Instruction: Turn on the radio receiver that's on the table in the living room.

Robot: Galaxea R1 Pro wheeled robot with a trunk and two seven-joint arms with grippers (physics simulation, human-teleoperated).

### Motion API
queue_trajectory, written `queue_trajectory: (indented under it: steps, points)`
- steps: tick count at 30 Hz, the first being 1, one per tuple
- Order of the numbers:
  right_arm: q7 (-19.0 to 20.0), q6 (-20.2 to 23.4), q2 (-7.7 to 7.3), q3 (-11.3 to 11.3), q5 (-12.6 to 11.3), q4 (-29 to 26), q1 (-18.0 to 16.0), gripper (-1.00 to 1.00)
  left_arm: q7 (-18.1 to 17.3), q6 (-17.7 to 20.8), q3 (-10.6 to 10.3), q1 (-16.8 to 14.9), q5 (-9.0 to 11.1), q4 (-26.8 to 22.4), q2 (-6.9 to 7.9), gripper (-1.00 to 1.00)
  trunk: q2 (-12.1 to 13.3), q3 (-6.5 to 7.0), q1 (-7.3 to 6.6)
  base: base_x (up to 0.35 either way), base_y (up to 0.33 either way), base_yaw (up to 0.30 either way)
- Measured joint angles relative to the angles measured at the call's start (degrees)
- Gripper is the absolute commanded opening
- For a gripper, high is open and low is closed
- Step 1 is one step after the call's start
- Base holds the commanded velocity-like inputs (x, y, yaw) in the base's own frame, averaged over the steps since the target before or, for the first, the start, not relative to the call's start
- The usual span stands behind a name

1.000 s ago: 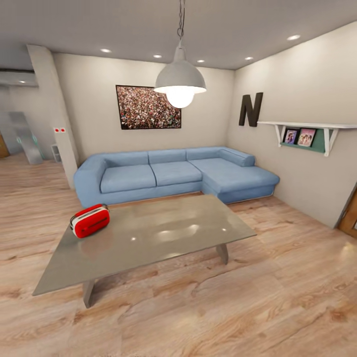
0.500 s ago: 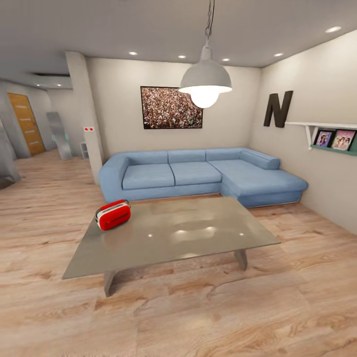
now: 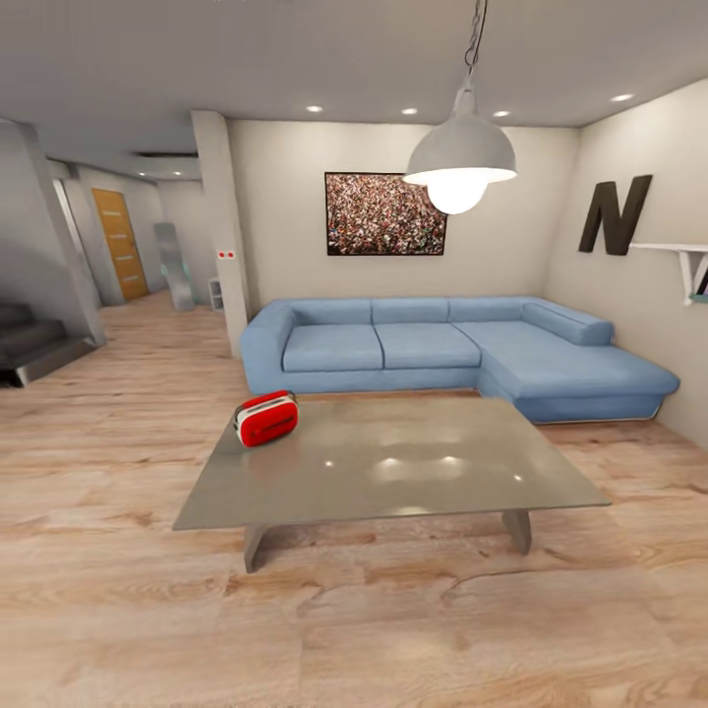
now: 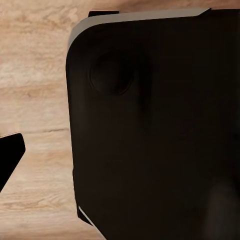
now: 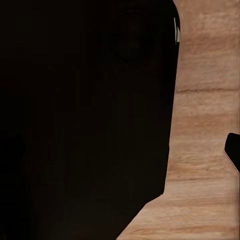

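Head view: the living room, wood floor (image 3: 393,629) throughout. The worktop (image 3: 413,472), a long low table with a glossy grey-brown top, sits in the middle of the room, its near edge facing the camera. Ceiling lights reflect as pale spots on its surface.

The radio receiver (image 3: 266,418) stands on the worktop at its far left corner, close to both edges. Red rounded case with a white band at its left end; dial face not legible from this angle, so its on/off state cannot be read.

Behind the worktop: blue sectional sofa (image 3: 442,349) along the far wall, its chaise running toward the right. Framed picture (image 3: 385,213) on the far wall above the sofa. White pendant lamp (image 3: 460,162), lit, hangs above the worktop's far right area. Dark letter "N" (image 3: 615,214) on the right wall, with the end of a white shelf (image 3: 683,258) just right of it.

Far left: a hallway with an orange-brown door (image 3: 119,244) and dark stair steps (image 3: 29,339) at the left edge.

Left wrist view: a large dark body (image 4: 155,130) over the wood floor. Right wrist view: a similar dark body (image 5: 85,115) over the floor. Tool state, left and right: cannot tell; the fingers are not distinguishable in either wrist view.
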Motion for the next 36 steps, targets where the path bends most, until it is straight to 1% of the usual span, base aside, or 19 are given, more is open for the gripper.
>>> queue_trajectory:
  steps: [36]
  points:
    - [0.0,0.0,0.04,0.1,0.16,0.0,0.0,1.0,0.02,0.0,0.0,0.0,0.06,-0.09,-0.06,1.0,0.0,0.0,0.0,0.0,0.0,0.271]
